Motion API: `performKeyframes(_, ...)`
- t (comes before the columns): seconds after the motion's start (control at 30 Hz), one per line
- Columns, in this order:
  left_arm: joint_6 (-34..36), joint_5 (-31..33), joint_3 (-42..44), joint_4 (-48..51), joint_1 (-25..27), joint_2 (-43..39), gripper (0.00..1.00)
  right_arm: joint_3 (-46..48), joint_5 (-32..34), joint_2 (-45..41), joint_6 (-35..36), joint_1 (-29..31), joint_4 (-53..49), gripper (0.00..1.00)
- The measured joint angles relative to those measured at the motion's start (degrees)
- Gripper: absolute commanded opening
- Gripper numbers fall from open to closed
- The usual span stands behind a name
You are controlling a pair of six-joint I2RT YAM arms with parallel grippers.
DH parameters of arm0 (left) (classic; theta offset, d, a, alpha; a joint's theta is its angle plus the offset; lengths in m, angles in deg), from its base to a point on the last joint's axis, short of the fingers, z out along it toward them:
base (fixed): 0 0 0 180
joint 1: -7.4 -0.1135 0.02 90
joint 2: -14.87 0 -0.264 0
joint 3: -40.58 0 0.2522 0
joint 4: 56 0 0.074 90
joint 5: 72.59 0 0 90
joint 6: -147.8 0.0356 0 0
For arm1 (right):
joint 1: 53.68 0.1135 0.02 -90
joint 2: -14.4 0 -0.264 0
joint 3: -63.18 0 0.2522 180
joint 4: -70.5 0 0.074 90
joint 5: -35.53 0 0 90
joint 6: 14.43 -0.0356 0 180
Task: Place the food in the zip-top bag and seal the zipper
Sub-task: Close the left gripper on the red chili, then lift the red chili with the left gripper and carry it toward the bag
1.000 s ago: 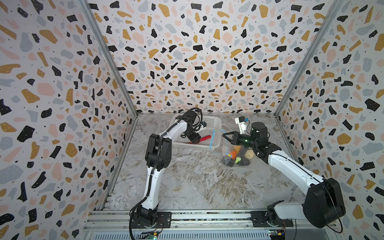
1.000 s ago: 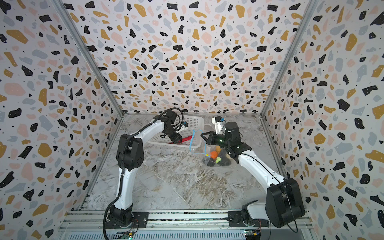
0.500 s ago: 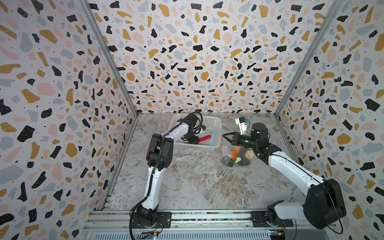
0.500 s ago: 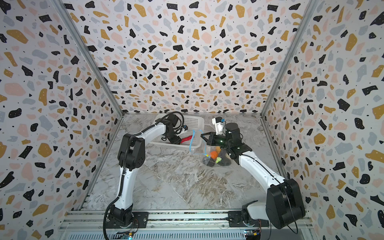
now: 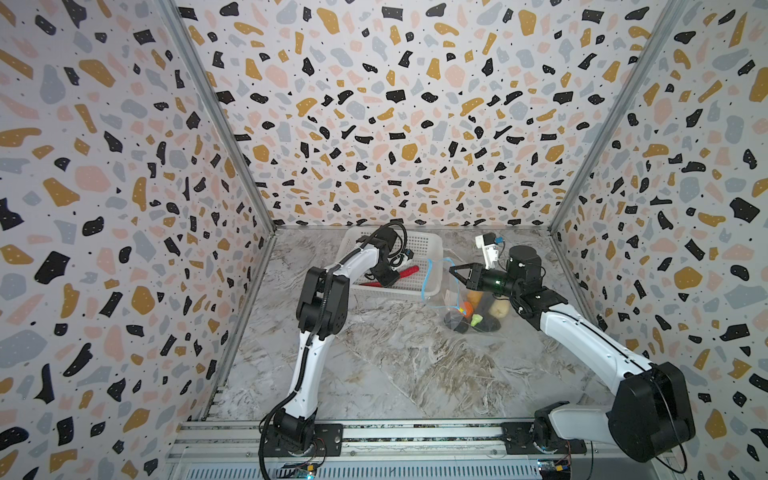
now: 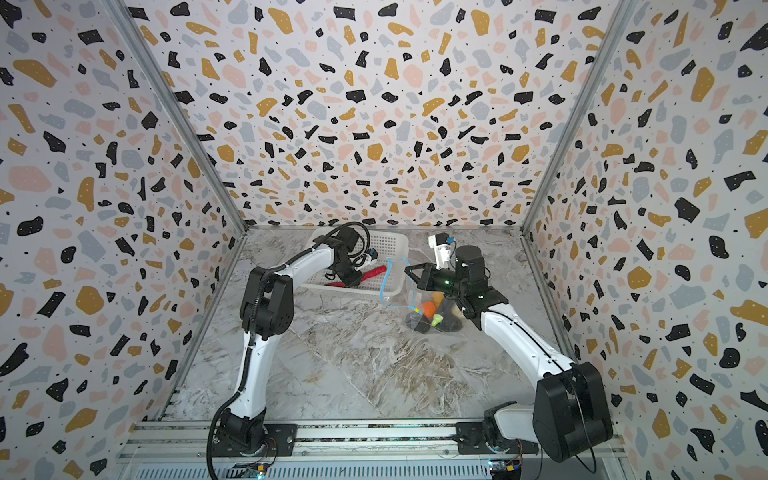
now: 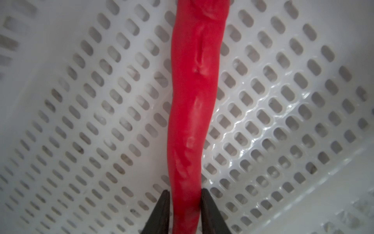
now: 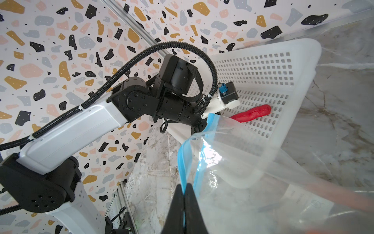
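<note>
Left gripper [image 7: 185, 194]: jaws drawn narrow, pressed against both flanks of the long red chili [image 7: 192, 101] toward its thinner part.
Chili position: lies flat on the floor of the white perforated basket [image 7: 283, 121], which sits on the worktop [image 5: 395, 365] just beside the bag.
Right gripper [image 8: 184, 188]: clamped tight on the zipper [image 8: 181, 162] at the rim of the zip-top bag [image 8: 232, 162], holding the mouth raised and agape toward the basket.
Bag contents: several toy foods rest at the bottom, among them an orange [image 5: 467, 308]; the others are too small to sort out.
Chili handling: probably light and slightly soft, judging by its creased skin. It is long and slender, so an off-centre hold may let it droop or swing, and the glossy surface could slip.
Where to hold: across the narrow width, as near mid-length as reach allows.
Bag handling: thin, limp, crinkly film, so the mouth likely sags unless the rim is kept up.
Risk: the chili may snag the rim, so entering tip first seems wise.
</note>
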Motion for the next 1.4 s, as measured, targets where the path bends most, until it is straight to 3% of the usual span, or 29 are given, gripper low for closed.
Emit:
performKeyframes(0.23, 0.02, -0.07, 0.02, 0.09, -0.02, -0.24, 0.1, 0.87, -0.44, -0.63, -0.02, -0.87, 0.52, 0.0)
performKeyframes(0.5, -1.79, -1.27, 0.81, -0.92, -1.07, -2.51, 0.03, 2.08, -1.14, -0.92, -0.52, -1.55, 1.36, 0.0)
performKeyframes(0.83, -8.26, -2.82, 10.14, -7.82, -2.01, -17.11, 0.0, 1.97, -1.14, -0.83, -0.68, -1.6, 1.75, 0.0)
performKeyframes(1.0, -13.27, -3.61, 14.82, -6.38, -1.75, -26.75, 0.0, 0.63, 0.68, 0.42, 1.7, -1.57, 0.92, 0.0)
performKeyframes(1.2, -20.0, -5.44, 21.59, -2.8, 3.13, -39.54, 0.0, -1.44, 5.46, 2.38, 6.16, -0.63, -1.01, 0.0)
performKeyframes(1.4, -26.08, -9.68, 25.09, 2.91, 10.08, -44.59, 0.0, -3.13, 9.01, 2.89, 11.37, 0.59, -2.43, 0.0)
